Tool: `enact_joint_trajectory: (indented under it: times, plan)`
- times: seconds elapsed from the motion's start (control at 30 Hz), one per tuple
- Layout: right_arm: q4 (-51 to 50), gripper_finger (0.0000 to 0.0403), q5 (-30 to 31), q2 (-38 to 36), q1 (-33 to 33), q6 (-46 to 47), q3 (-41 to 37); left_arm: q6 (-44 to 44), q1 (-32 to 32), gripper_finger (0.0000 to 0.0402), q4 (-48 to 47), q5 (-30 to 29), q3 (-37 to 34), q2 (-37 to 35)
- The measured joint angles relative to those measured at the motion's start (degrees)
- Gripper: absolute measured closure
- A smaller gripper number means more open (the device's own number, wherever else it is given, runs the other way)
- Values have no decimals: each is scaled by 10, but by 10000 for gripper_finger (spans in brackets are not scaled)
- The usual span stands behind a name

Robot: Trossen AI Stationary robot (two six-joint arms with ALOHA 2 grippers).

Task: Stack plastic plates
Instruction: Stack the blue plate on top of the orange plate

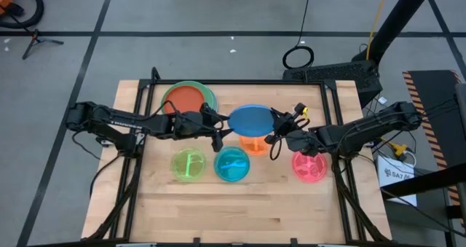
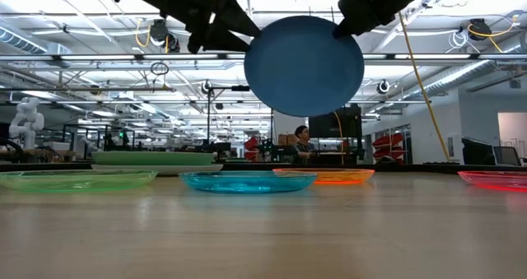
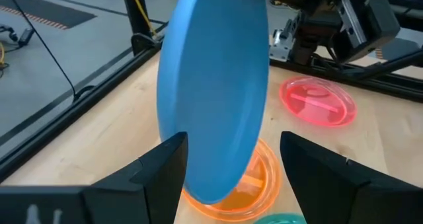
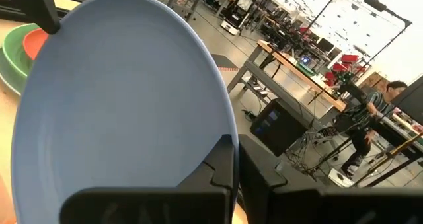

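The blue plate [image 1: 251,119] hangs in the air above the orange plate [image 1: 255,143], tilted nearly on edge [image 2: 303,65]. My right gripper [image 4: 234,159] is shut on its rim. My left gripper [image 3: 234,145] is open, with one finger on either side of the opposite rim. A red-orange plate [image 1: 188,97] lies on a green plate [image 1: 210,95] at the far left. Lime [image 1: 188,164], cyan [image 1: 232,164] and pink [image 1: 310,165] plates lie flat on the table. My right gripper pinches the blue plate's rim [image 4: 221,135] between its two fingers, coming level from the table's right side. The plate is lifted clear and stands steeply tilted. My left gripper has the opposite rim [image 3: 198,184] between its open fingers; I cannot tell whether a finger [image 3: 173,151] touches it.
The table [image 1: 240,210] has bare wood along its near edge. A dark frame [image 1: 331,101] runs along the sides and far edge. In the room beyond, a person [image 2: 303,141] sits at a desk.
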Motion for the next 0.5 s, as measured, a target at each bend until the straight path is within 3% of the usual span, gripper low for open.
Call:
enact_joint_trajectory:
  times: [0.2, 0.5]
  plan:
    - [-5, 400, 46, 0, -1, 1, 1, 6, 1, 153, -22, -8, 10, -6]
    - [-10, 400, -5, 0, -3, 25, 1, 20, 2, 153, -30, -8, 28, -7]
